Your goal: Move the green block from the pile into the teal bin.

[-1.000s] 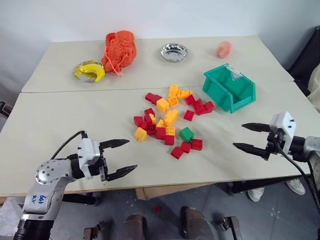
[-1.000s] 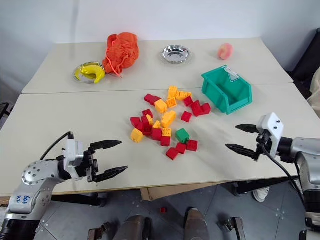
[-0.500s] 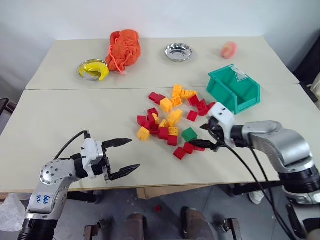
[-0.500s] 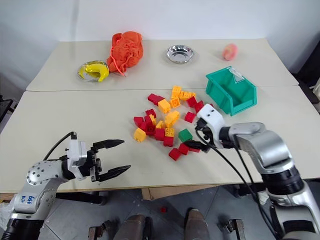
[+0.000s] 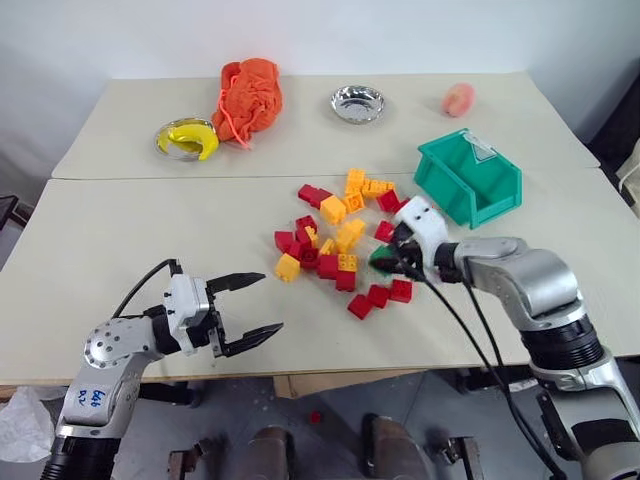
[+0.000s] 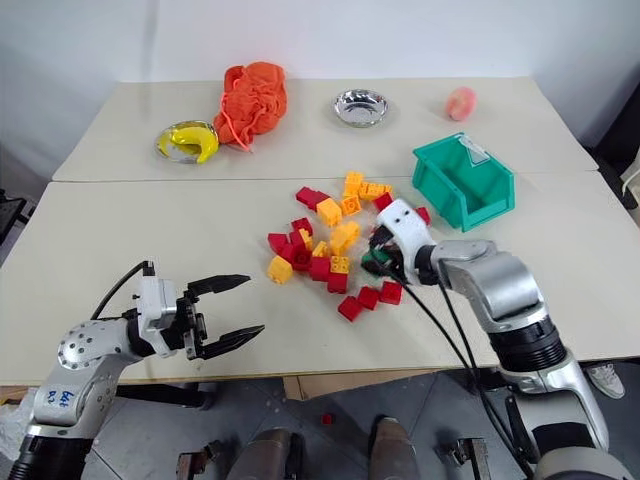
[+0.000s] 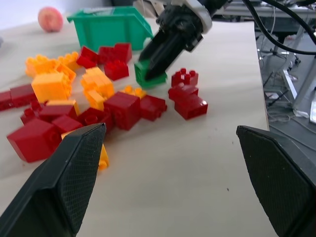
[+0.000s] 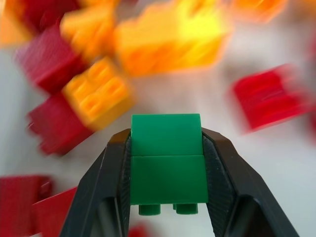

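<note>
Right gripper (image 8: 167, 185) swung in, jaws clamping studded green block (image 8: 167, 163), left gripper (image 5: 258, 305) jaws apart

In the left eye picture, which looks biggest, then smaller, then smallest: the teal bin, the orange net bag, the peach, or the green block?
1. Teal bin.
2. Orange net bag.
3. Peach.
4. Green block, partly hidden by the right fingers.

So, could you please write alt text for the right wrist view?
The right end effector is shut on the green block, one black finger on each side. Behind it lie blurred red and yellow bricks of the pile on a pale table.
</note>
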`<state>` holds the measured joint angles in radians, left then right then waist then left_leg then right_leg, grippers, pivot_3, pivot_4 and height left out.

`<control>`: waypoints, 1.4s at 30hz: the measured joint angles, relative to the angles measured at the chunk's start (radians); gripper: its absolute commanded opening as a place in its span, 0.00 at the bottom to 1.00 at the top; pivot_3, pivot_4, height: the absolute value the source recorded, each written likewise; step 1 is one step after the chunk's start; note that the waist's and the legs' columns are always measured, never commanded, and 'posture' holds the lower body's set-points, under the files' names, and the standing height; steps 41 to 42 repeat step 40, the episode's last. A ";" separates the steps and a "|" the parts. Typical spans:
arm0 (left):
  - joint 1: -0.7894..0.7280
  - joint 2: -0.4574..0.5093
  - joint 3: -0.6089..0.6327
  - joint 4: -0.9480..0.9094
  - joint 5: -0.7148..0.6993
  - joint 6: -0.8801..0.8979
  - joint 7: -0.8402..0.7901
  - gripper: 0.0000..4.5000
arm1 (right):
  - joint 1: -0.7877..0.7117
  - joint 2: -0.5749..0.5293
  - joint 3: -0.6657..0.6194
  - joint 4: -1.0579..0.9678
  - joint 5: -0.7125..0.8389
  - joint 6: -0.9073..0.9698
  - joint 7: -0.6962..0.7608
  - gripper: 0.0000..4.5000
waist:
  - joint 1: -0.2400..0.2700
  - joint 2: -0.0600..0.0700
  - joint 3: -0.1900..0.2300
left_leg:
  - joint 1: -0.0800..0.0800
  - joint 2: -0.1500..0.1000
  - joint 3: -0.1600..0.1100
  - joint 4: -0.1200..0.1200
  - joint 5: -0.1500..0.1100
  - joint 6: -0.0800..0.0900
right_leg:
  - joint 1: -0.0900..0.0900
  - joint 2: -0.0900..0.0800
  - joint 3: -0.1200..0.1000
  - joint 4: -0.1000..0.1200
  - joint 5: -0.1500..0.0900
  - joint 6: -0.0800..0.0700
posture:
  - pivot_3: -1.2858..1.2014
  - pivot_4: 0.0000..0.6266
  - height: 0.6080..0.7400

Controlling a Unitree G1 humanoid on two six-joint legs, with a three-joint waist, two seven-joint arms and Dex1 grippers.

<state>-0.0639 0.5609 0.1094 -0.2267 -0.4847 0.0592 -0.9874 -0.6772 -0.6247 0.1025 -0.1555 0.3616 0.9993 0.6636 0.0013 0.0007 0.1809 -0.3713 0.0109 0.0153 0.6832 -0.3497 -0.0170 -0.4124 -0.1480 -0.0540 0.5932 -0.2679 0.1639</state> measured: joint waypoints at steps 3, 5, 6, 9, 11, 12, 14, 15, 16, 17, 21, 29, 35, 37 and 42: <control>-0.038 -0.040 -0.013 0.002 0.000 0.009 0.029 1.00 | 0.010 -0.007 -0.081 0.017 0.015 -0.083 0.016 0.34 | -0.003 0.000 0.000 | 0.000 0.000 0.000 0.000 0.000 0.000 | 0.000 0.000 0.000 0.000 0.000 0.000 | 0.52 0.24 1.00; -0.086 -0.099 -0.019 0.008 -0.001 0.017 0.077 1.00 | -0.014 -0.007 -0.145 0.102 0.005 -0.158 -0.012 0.34 | -0.001 0.000 0.000 | 0.000 0.000 0.001 0.001 0.000 0.000 | 0.001 0.000 0.000 0.000 0.001 0.001 | 0.52 0.24 1.00; -0.112 -0.127 -0.023 0.011 0.000 0.019 0.101 1.00 | -0.043 -0.012 -0.173 0.158 -0.011 -0.198 -0.035 0.34 | -0.001 0.000 0.000 | 0.000 0.000 0.001 0.001 0.000 0.000 | 0.001 0.000 0.000 0.000 0.001 0.001 | 0.52 0.24 1.00; -0.167 -0.171 -0.034 0.027 0.004 0.020 0.147 1.00 | -0.121 -0.047 -0.225 0.293 -0.067 -0.308 -0.082 0.34 | -0.003 0.000 0.000 | 0.001 0.000 0.001 0.000 0.000 0.000 | 0.000 0.000 0.000 0.000 0.001 0.001 | 0.52 0.24 1.00; -0.198 -0.205 -0.040 0.058 0.013 0.020 0.175 1.00 | -0.174 -0.054 -0.234 0.421 -0.115 -0.404 -0.120 0.34 | -0.008 0.000 0.000 | 0.001 0.000 0.003 -0.001 0.000 0.000 | 0.000 0.000 0.001 -0.001 0.001 0.001 | 0.52 0.24 1.00; -0.208 -0.215 -0.048 0.066 0.016 0.020 0.181 1.00 | -0.195 -0.054 -0.234 0.481 -0.134 -0.441 -0.134 0.34 | -0.010 0.000 0.000 | 0.001 0.000 0.003 -0.001 0.000 0.000 | 0.000 0.000 0.001 -0.001 0.001 0.001 | 0.52 0.24 1.00; -0.219 -0.227 -0.057 0.081 0.019 0.019 0.185 1.00 | -0.224 -0.056 -0.227 0.582 -0.166 -0.499 -0.130 0.34 | -0.013 0.000 0.000 | 0.001 0.001 0.003 -0.001 0.000 0.000 | 0.000 0.000 0.000 -0.001 0.001 0.001 | 0.52 0.24 1.00; -0.220 -0.227 -0.059 0.086 0.019 0.019 0.184 1.00 | -0.228 -0.056 -0.220 0.619 -0.176 -0.534 -0.115 0.34 | -0.015 0.000 0.000 | 0.001 0.001 0.003 -0.001 0.000 0.000 | 0.000 0.000 0.000 -0.002 0.001 0.001 | 0.52 0.24 1.00; -0.221 -0.227 -0.060 0.088 0.020 0.019 0.182 1.00 | -0.228 -0.056 -0.216 0.651 -0.185 -0.569 -0.108 0.41 | -0.016 0.000 0.000 | 0.001 0.001 0.003 -0.001 0.000 0.000 | 0.000 0.000 0.000 -0.002 0.001 0.001 | 0.52 0.24 1.00; -0.221 -0.227 -0.060 0.088 0.020 0.018 0.179 1.00 | -0.229 -0.053 -0.216 0.672 -0.190 -0.594 -0.109 0.50 | -0.016 0.000 0.000 | 0.001 0.000 0.003 -0.001 0.000 0.000 | 0.000 0.000 0.000 -0.002 0.001 0.001 | 0.52 0.24 1.00; -0.215 -0.203 -0.059 0.088 0.020 0.016 0.164 1.00 | -0.235 -0.043 -0.226 0.741 -0.197 -0.684 -0.113 0.76 | -0.020 0.000 0.000 | 0.001 0.001 0.003 -0.001 0.000 0.000 | 0.000 0.000 0.000 -0.002 0.001 0.001 | 0.52 0.24 1.00; -0.136 -0.111 -0.005 0.097 0.039 -0.003 0.155 1.00 | -0.066 -0.056 -0.262 0.707 -0.178 -0.908 -0.009 0.99 | -0.021 0.000 0.000 | 0.001 0.001 0.003 -0.001 0.000 0.000 | 0.001 0.000 0.000 -0.002 0.001 0.001 | 0.52 0.24 1.00; -0.052 -0.058 0.050 0.108 0.088 -0.051 0.173 1.00 | 0.225 -0.065 -0.310 0.410 0.021 -0.951 0.289 0.99 | -0.020 0.000 0.000 | 0.002 0.001 0.003 0.000 0.000 0.000 | 0.002 0.000 0.000 -0.002 0.001 0.001 | 0.52 0.24 1.00; 0.000 -0.029 0.079 0.116 0.118 -0.067 0.191 1.00 | 0.372 -0.070 -0.330 0.326 0.041 -1.024 0.355 0.99 | -0.012 0.000 0.000 | 0.003 0.001 0.003 -0.001 0.000 0.000 | 0.002 0.000 -0.001 -0.003 0.001 0.001 | 0.52 0.24 1.00; 0.045 -0.023 0.122 0.128 0.138 -0.087 0.218 1.00 | 0.526 -0.064 -0.333 0.313 0.043 -1.099 0.414 0.99 | 0.001 0.000 0.000 | 0.002 0.001 0.004 0.001 -0.001 0.001 | 0.003 -0.001 0.000 -0.003 0.002 0.002 | 0.52 0.24 1.00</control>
